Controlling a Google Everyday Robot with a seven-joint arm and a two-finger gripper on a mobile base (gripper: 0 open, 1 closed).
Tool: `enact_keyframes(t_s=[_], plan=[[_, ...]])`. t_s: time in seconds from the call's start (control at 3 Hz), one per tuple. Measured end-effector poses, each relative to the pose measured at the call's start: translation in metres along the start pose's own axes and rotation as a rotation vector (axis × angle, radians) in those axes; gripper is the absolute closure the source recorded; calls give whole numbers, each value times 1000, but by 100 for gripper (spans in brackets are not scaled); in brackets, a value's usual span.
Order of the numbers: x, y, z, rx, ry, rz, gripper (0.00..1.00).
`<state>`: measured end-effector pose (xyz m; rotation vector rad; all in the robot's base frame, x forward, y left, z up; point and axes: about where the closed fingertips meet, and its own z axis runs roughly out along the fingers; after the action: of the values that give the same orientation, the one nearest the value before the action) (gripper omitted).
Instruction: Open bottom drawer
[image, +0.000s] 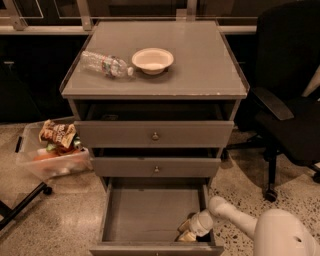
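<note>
The bottom drawer (150, 212) of the grey cabinet stands pulled well out, and its plain grey tray shows empty but for a tan item at my gripper. Its front panel (150, 248) lies along the lower edge of the view, and its knob is out of view. My gripper (186, 231) sits inside the drawer at its front right corner, just behind the front panel. The white arm (235, 216) reaches in over the drawer's right side. The middle drawer front (156, 167) and the top drawer front (153, 134) each stand slightly ajar above it.
A white bowl (152, 60) and a lying plastic bottle (105, 64) rest on the cabinet top. A clear bin with snack bags (52, 150) sits on the floor at the left. A black office chair (285, 115) stands close at the right.
</note>
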<state>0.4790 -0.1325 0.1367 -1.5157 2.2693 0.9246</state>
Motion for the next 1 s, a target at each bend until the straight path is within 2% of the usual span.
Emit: enact_keyframes(t_s=[0.33, 0.67, 1.0], plan=[[-7, 7, 1, -34, 10, 4, 0], [-13, 10, -4, -43, 8, 7, 0], [-22, 13, -13, -20, -8, -14, 0]])
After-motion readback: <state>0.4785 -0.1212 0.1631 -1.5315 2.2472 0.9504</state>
